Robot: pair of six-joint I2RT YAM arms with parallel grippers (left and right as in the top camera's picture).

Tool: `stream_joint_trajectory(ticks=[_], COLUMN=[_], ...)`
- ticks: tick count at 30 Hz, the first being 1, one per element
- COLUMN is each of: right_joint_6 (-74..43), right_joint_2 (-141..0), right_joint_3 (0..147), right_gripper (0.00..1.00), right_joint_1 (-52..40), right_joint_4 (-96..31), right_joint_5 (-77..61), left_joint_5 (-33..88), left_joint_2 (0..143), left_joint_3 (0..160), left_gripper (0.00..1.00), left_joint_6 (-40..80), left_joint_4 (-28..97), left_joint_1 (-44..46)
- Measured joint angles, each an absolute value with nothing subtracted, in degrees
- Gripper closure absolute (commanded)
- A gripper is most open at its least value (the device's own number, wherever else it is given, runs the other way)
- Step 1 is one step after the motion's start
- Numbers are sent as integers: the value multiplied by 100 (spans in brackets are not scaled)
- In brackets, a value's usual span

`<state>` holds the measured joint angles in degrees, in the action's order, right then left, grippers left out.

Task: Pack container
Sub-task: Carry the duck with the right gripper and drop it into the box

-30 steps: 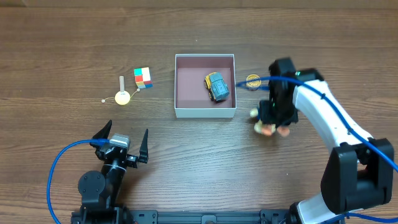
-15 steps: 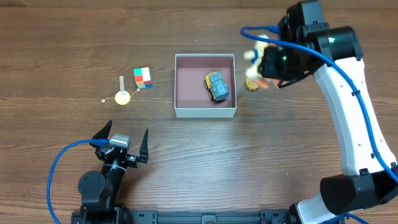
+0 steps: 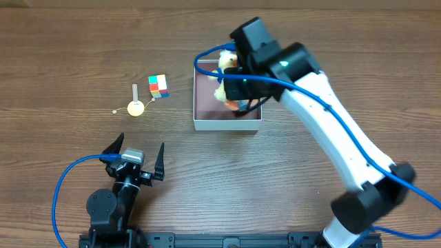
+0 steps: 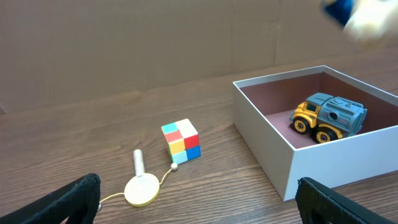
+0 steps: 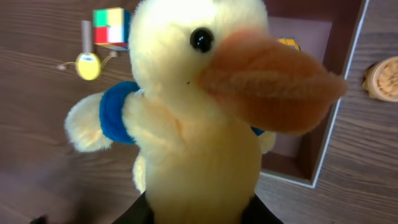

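One container [image 3: 227,125] sits mid-counter [image 3: 69,41], with one toy truck [image 4: 328,116] inside. Right pincer [image 3: 234,76] is clamped on one plush duck [image 5: 199,124] above the container. Left pincer [image 3: 137,149] is spread wide, holding nothing. Left of the container: one colour cube [image 3: 158,85], one yellow disc [image 3: 136,107].

The right gripper [image 3: 233,77] hangs above the back half of the container [image 3: 227,125], holding a cream-yellow plush toy [image 3: 225,63] that shows at the wrist's left edge; the white arm crosses the box's right rear corner. To the left on the wooden table [image 3: 55,55] lie a multicoloured cube [image 3: 158,85] and, just beside it, a yellow disc [image 3: 136,107]. The left gripper [image 3: 136,150] sits spread wide near the front edge, well apart from everything.
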<state>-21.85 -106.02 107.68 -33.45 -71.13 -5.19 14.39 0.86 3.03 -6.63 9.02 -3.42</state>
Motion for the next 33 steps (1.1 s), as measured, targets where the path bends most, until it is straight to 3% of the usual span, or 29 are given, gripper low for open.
stream_joint_trajectory(ticks=[15,25,33], right_joint_6=[-2399,-2401,-2397], right_joint_2=[-11566,-11581,-11583], right_joint_3=[10768,10768,10768], right_gripper=[61,47,46], right_joint_1=[-3454,-3454,-3454], right_joint_4=[-6764,-6759,-6751], right_joint_5=[-399,-399,-397], left_joint_5=[1439,1439,1439], left_joint_2=[86,86,86], left_joint_3=[303,303,303], left_gripper=[0,0,0], left_joint_6=[-663,-663,-663], left_joint_4=[902,902,902], left_joint_1=[-342,-342,-342])
